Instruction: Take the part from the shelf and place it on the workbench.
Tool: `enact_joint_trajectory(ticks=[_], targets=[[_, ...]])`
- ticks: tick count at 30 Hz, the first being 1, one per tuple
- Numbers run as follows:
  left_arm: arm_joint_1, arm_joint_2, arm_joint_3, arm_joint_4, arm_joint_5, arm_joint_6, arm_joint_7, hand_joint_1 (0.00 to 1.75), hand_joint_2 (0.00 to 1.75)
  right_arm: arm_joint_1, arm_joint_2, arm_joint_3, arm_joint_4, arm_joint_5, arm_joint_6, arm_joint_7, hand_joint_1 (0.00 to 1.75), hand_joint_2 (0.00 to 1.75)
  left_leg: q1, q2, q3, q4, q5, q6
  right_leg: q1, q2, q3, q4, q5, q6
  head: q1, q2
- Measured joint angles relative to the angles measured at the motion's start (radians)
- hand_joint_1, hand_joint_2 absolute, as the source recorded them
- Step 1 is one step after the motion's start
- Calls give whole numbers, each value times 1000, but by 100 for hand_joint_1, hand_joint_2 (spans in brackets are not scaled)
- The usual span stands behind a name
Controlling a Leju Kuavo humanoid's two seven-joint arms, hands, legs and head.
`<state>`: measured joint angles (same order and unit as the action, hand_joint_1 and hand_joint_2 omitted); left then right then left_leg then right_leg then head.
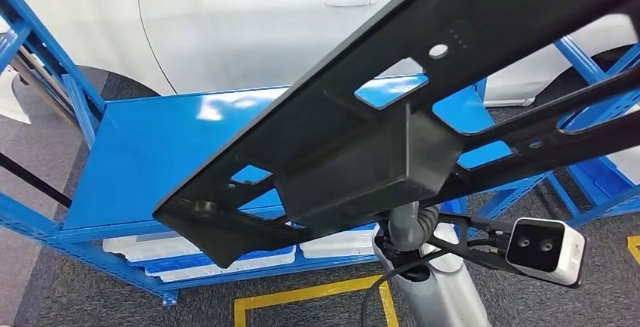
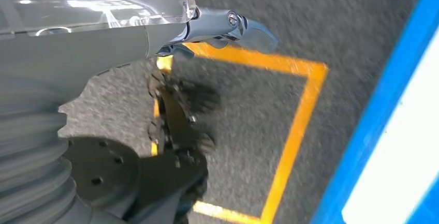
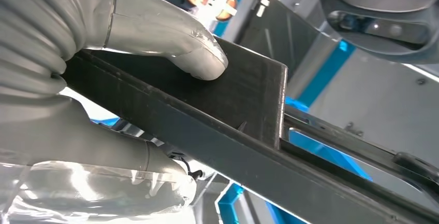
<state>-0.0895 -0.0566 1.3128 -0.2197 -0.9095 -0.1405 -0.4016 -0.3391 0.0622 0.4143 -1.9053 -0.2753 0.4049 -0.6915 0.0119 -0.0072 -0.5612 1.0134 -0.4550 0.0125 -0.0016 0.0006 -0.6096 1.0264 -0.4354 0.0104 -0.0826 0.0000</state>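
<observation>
one part point(image 1: 362, 127) in my right hand point(image 3: 103, 84), clamped thumb-over | long axis runs diagonally across the shelf point(image 1: 151, 153) | left hand point(image 2: 176, 125): hangs by the floor, grip unclear

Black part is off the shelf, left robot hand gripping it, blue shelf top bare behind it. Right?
Wrong hand. The right robot hand grips the black part: the right wrist view shows its thumb pressed on the part's face. The left robot hand hangs over the floor with nothing in it, per the left wrist view. The part is clear of the blue shelf, as the head view shows.
</observation>
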Motion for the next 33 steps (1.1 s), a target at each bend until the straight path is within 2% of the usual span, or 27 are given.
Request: enact_joint_trajectory(ticks=[1,2,4,5,6,7,10,11,12,13,15,16,17,19,20,21,22,23,24,25,26,27,28,30,31,32,33], targets=[[0,-2,2,0,0,4,3,0,175,17,-1,0,-4,5,12,-2,175,175,2,1,-4,-3,7,7,-1,0,-10,22,-23,5,0,0],[0,-3,4,0,0,7,4,0,175,34,-2,-1,-8,9,24,-4,175,175,4,2,-10,-6,13,13,-3,1,-26,62,-59,10,0,0],[1,-4,7,0,0,9,5,0,175,61,-4,-2,-14,14,39,-5,175,175,2,4,-25,-5,23,19,-6,0,-71,189,-143,16,0,0],[1,-5,9,0,-1,10,5,0,175,71,-5,-2,-15,14,42,-5,175,175,1,5,-34,-4,29,18,-8,0,-86,241,-167,18,0,0],[1,-5,10,0,-1,11,5,0,175,79,-5,-3,-16,15,44,-5,175,175,1,5,-42,-3,34,18,-9,0,-86,266,-173,20,0,0],[1,-6,10,0,-1,12,6,0,175,84,-6,-3,-16,15,45,-5,175,175,1,5,-50,-1,39,16,-10,0,-67,251,-161,19,0,0],[2,-9,11,0,-1,12,6,0,175,89,-8,-3,-23,16,45,-5,175,175,0,4,-69,6,53,7,-9,0,67,56,-97,10,0,0],[2,-10,11,0,-1,12,6,0,175,90,-8,-3,-27,16,45,-5,175,175,0,4,-72,7,58,1,-6,1,96,9,-85,6,0,0],[2,-11,11,0,-1,12,6,0,175,91,-8,-4,-29,16,45,-5,175,175,0,3,-73,7,63,-5,-2,1,108,-14,-82,1,0,0],[2,-12,11,0,-2,12,7,0,175,93,-8,-4,-31,17,50,-5,175,175,0,3,-73,5,69,-12,1,1,104,-15,-77,-3,0,0],[3,-12,11,0,-7,15,11,0,175,101,-7,-11,-33,21,84,-5,175,175,1,2,-78,5,72,-24,-2,0,96,-22,-64,-16,0,0],[4,-12,11,0,-11,16,16,0,175,107,-3,-18,-33,24,115,-5,175,175,1,2,-85,17,53,-28,-5,-2,88,-25,-54,-25,0,0],[5,-12,11,0,-16,17,22,0,175,113,1,-28,-33,24,145,-5,175,175,2,2,-97,48,17,-32,-7,-4,80,-27,-44,-32,0,0],[5,-12,10,0,-22,19,34,0,175,119,12,-43,-32,23,189,-5,175,175,4,3,-131,161,-79,-38,-5,-6,57,-26,-26,-40,0,0],[4,-10,10,0,-25,20,39,0,175,121,16,-47,-32,21,199,-5,175,175,5,3,-145,224,-112,-41,-3,-6,43,-24,-17,-41,0,0],[4,-8,10,0,-28,21,44,0,175,123,19,-48,-34,20,203,-5,175,175,5,3,-147,267,-122,-43,-2,-6,29,-22,-8,-41,0,0],[3,-5,10,0,-29,22,48,0,175,125,22,-47,-39,19,204,-5,175,175,5,3,-133,278,-113,-44,-1,-6,15,-18,0,-40,0,0],[3,-2,10,0,-31,22,50,0,175,127,23,-45,-45,21,202,-5,175,175,5,3,-100,250,-88,-43,0,-6,1,-13,7,-39,0,0],[2,1,10,0,-31,24,51,0,175,128,25,-42,-52,23,199,-5,175,175,5,3,-50,189,-64,-40,0,-6,-11,-8,13,-36,0,0],[1,4,10,0,-31,27,51,0,175,128,25,-39,-59,22,198,-5,175,175,3,3,4,114,-56,-36,1,-6,-21,-2,18,-32,0,0],[0,8,10,0,-31,30,51,0,175,126,25,-38,-65,20,196,-5,175,175,1,2,44,53,-56,-31,1,-6,-28,1,24,-27,0,0],[-2,11,10,0,-31,32,51,0,175,123,24,-37,-69,12,194,-5,175,175,-3,1,68,11,-62,-25,1,-7,-31,3,30,-21,0,0],[-2,14,10,0,-32,33,51,0,175,118,23,-36,-72,1,191,-5,175,175,-6,1,74,-6,-67,-20,0,-7,-33,2,37,-15,0,0],[-3,19,10,0,-33,32,52,0,175,108,17,-37,-73,-24,183,-5,175,175,-6,3,63,-10,-52,-8,-2,-6,-35,0,47,-3,0,0],[-4,21,10,0,-34,31,52,0,175,105,13,-38,-73,-34,179,-5,175,175,-4,4,57,-12,-42,-2,-3,-4,-40,7,36,3,0,0],[-5,22,9,0,-36,30,52,0,175,102,7,-38,-73,-40,175,-5,175,175,-1,7,49,-15,-30,5,-4,-2,-50,31,7,9,0,0],[-6,24,9,0,-38,29,52,0,175,100,1,-39,-73,-44,171,-5,175,175,1,9,39,-17,-18,10,-6,-1,-65,73,-38,14,0,0]])
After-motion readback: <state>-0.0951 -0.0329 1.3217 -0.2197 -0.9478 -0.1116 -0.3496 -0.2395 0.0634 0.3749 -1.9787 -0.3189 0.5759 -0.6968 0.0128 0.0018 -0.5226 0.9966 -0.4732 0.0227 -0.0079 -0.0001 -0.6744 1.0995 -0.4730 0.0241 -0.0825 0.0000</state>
